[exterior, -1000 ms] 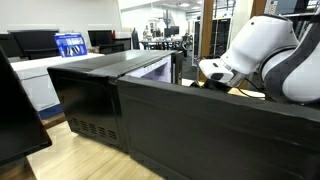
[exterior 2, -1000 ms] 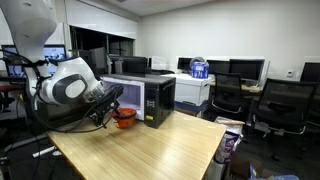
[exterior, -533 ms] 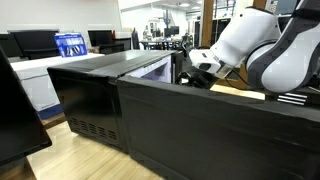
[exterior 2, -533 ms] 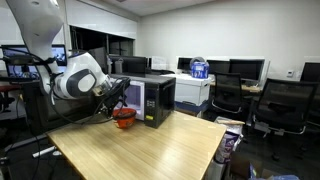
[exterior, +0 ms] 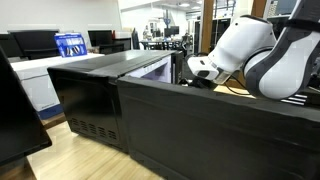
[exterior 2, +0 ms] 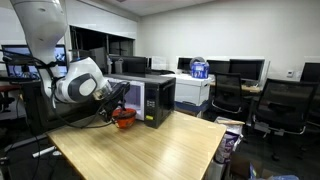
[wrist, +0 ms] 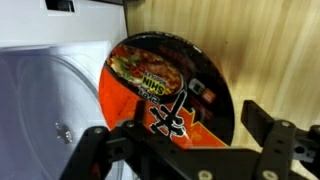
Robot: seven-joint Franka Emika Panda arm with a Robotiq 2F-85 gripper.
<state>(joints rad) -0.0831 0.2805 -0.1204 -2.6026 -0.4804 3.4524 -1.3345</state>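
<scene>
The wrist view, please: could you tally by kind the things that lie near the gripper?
Instant noodle bowl: 1
Microwave: 1
Total: 2

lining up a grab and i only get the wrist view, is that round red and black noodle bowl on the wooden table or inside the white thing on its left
Observer: On the table. The round red and black noodle bowl sits on the light wooden table, right beside the black box-shaped microwave.
Operator: where is the gripper over it
Observer: The open gripper hangs close above the bowl, at the end of the white arm; whether they touch I cannot tell.
Operator: what lies past the microwave
Observer: Black office chairs and a row of dark monitors.
</scene>
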